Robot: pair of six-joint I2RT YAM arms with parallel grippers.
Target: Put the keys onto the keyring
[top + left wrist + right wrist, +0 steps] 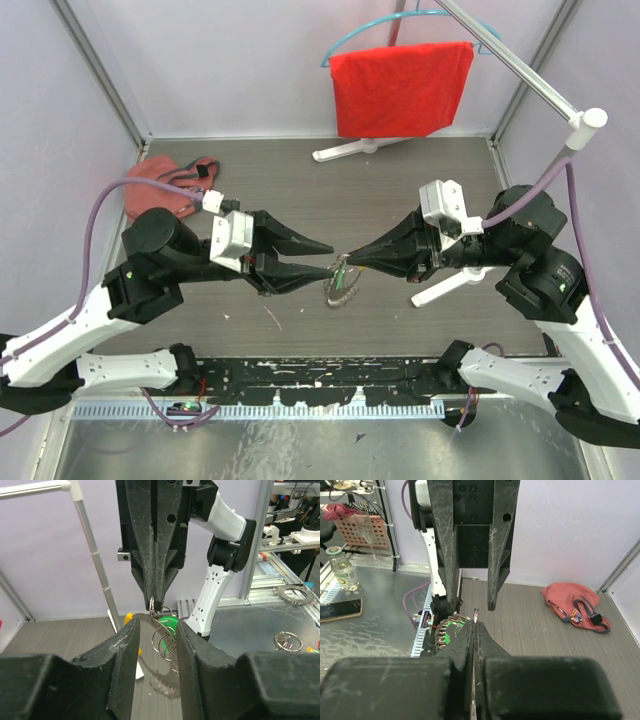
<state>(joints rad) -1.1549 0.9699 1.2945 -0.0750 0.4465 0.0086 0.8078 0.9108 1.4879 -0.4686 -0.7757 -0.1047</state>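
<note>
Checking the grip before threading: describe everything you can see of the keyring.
The keyring is silvery metal, several thin wire loops bunched together, a green key head showing among them. It hangs from the shut right gripper, which pinches its top loop, between the fingers of the open left gripper; contact there is unclear.

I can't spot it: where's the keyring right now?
Top view: the keyring hangs mid-table from the shut right gripper, just beyond the open left gripper.

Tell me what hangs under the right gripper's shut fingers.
The keyring, pinched at its top, hangs down between the open left fingers. A green key head shows behind its loops. A yellow key shows beside the loops.
</note>
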